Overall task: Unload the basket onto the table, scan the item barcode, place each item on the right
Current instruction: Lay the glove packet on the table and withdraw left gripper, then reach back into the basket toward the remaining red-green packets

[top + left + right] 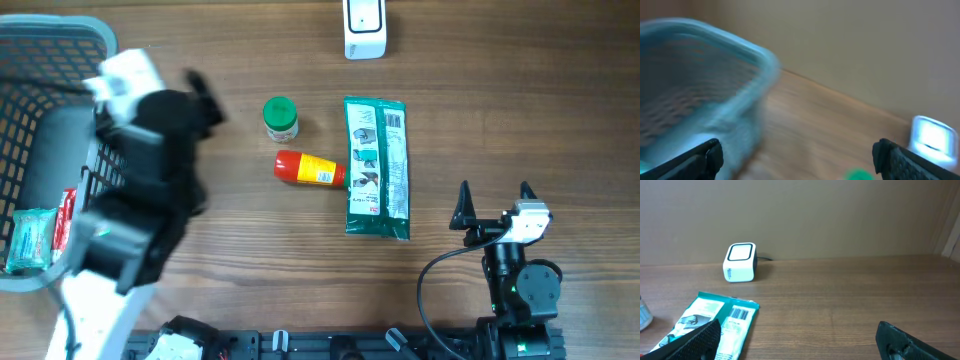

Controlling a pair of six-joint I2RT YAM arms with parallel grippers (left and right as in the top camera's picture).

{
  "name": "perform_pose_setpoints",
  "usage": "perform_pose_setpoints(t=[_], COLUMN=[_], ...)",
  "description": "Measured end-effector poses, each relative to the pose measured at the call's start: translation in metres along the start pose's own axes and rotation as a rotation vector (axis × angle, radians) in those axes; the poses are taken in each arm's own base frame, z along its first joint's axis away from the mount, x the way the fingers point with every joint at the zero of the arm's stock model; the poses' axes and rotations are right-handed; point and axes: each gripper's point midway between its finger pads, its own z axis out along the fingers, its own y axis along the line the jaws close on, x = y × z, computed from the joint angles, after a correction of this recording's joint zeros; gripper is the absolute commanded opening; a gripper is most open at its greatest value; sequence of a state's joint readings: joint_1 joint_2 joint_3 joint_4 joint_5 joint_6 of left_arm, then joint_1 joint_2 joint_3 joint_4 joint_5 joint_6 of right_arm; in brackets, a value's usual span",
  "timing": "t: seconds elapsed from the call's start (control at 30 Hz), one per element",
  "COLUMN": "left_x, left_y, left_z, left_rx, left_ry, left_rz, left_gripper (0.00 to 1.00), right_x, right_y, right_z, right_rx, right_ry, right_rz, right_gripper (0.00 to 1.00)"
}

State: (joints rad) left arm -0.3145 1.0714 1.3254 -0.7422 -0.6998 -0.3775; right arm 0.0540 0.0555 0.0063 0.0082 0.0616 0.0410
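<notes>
Left end effector point(797, 152), right end effector point(799, 330) agape; green packet point(376, 165) barcode-side up.

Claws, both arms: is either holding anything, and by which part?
Nothing is held: left claw open near the basket, right claw open, apart from the green packet.
</notes>
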Motion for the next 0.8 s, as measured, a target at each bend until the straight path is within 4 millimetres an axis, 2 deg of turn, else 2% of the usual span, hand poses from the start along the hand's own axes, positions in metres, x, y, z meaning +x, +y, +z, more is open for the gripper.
perform_pose_setpoints(t=[0.07,0.1,0.17,0.23,0.33,0.4,0.57,0.67,0.8], left_x=[-0.03,-0.037,-0.055,-0.062,-0.05,-0.036,-0.002,0.014,0.04], left_y=[0.049,0.059,0.102,0.14,0.188,0.21,0.251,0.266,0.273], left_z=[-0.006,-0.008,-0.018,-0.026,-0.026,-0.015,0.035,0.056,0.085], left_rx=[-0.152,-0.183,-0.314,-0.444,-0.621,-0.691,-0.766,-0.79,-0.796], left_ry=[-0.036,-0.048,-0.055,-0.046,0.043,0.124,0.308,0.378,0.485], left_rz=[-0.027,-0.037,-0.049,-0.063,-0.059,-0.067,-0.113,-0.122,-0.102], left_gripper=[1.0,1.0,1.0,1.0,1.0,1.0,1.0,0.94,0.96], right_x=[0.0,0.0,0.0,0.0,0.0,0.0,0.0,0.0,0.0], right_y=[0.0,0.0,0.0,0.0,0.0,0.0,0.0,0.0,0.0], right_z=[0.0,0.0,0.0,0.0,0.0,0.0,0.0,0.0,0.0], right_rx=[0.0,0.0,0.0,0.0,0.0,0.0,0.0,0.0,0.0], right_ry=[0.0,0.0,0.0,0.0,0.0,0.0,0.0,0.0,0.0], right_rz=[0.0,0.0,0.0,0.0,0.0,0.0,0.0,0.0,0.0], right_gripper=[1.0,1.0,1.0,1.0,1.0,1.0,1.0,1.0,1.0])
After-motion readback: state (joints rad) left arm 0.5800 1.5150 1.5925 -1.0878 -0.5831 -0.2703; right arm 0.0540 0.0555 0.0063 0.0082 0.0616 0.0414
